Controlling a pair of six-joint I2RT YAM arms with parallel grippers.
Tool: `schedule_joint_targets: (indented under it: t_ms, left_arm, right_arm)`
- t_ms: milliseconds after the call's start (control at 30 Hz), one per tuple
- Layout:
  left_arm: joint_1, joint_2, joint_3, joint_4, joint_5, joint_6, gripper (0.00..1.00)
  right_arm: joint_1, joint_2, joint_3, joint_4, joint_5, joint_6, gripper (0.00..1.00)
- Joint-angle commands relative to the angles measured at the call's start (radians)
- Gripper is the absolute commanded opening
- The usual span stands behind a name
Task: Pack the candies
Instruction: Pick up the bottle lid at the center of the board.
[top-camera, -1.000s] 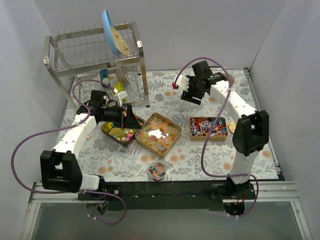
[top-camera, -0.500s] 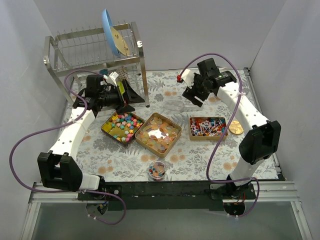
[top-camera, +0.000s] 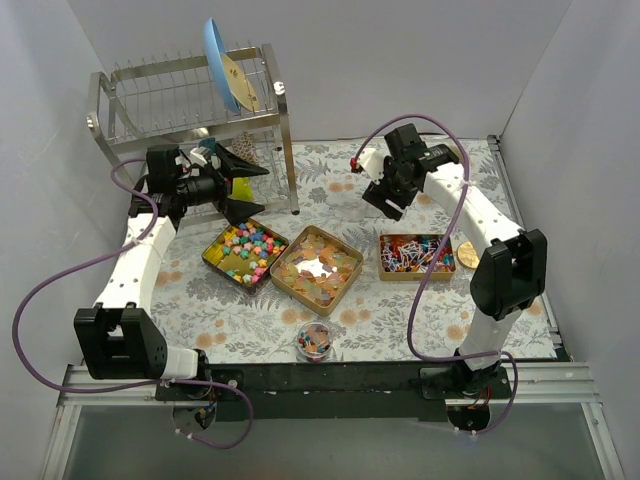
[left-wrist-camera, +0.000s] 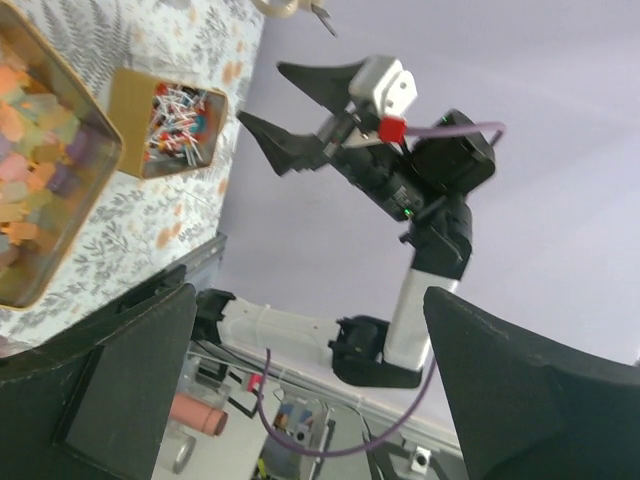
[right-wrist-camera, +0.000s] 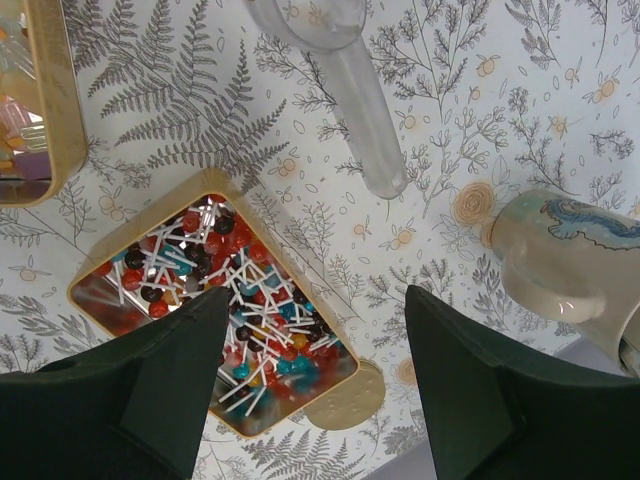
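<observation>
Three open gold tins hold candies: pastel star lumps (top-camera: 245, 252), orange-yellow pieces (top-camera: 317, 268) and red-white-blue ones with white sticks (top-camera: 412, 253). A small jar of mixed candies (top-camera: 315, 340) stands near the front. My left gripper (top-camera: 243, 188) is open and empty, raised beside the rack and pointing right; its view shows the orange-yellow tin (left-wrist-camera: 40, 190) and the stick-candy tin (left-wrist-camera: 175, 125). My right gripper (top-camera: 385, 200) is open and empty, hovering behind the stick-candy tin (right-wrist-camera: 220, 310).
A steel dish rack (top-camera: 190, 110) with a blue plate (top-camera: 222, 65) stands at the back left. A clear plastic scoop (right-wrist-camera: 345, 70), a pale mug (right-wrist-camera: 560, 260) and a gold lid (right-wrist-camera: 345, 400) lie under my right gripper. The lid also shows from above (top-camera: 470, 253).
My left gripper rose from the star-candy tin and swung back left toward the rack. My right gripper shifted slightly and stays above the scoop.
</observation>
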Motion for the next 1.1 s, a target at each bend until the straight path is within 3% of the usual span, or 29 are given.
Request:
schedule_joint_targets:
  t_ms: [0,500,767,900,933,967,1067]
  left_arm:
    - [0.007,-0.018,-0.030,0.120,0.142,-0.133,0.98]
    - [0.062,-0.028,-0.085,0.246,0.151,-0.205,0.98]
    - [0.061,0.008,-0.113,0.269,0.149,-0.170,0.98]
    - [0.062,0.022,-0.116,0.222,0.148,0.078,0.98]
    - [0.062,0.012,-0.114,0.192,0.152,0.212,0.98]
    - [0.062,-0.018,-0.121,0.183,0.175,0.273,0.98]
    - [0.061,-0.114,-0.188,0.224,0.224,0.434,0.98]
  right_arm:
    - [0.009,0.028,0.065,0.036,0.048,-0.011,0.79]
    - [0.032,0.084,0.125,0.030,0.035,-0.022,0.79]
    - [0.032,0.150,0.203,0.019,0.022,-0.011,0.79]
    - [0.030,0.161,0.228,-0.001,-0.018,0.015,0.80]
    - [0.030,0.161,0.237,-0.014,-0.026,0.032,0.82]
    - [0.030,0.146,0.232,-0.015,-0.032,0.041,0.94]
    - [0.030,0.083,0.173,-0.021,-0.060,0.058,0.98]
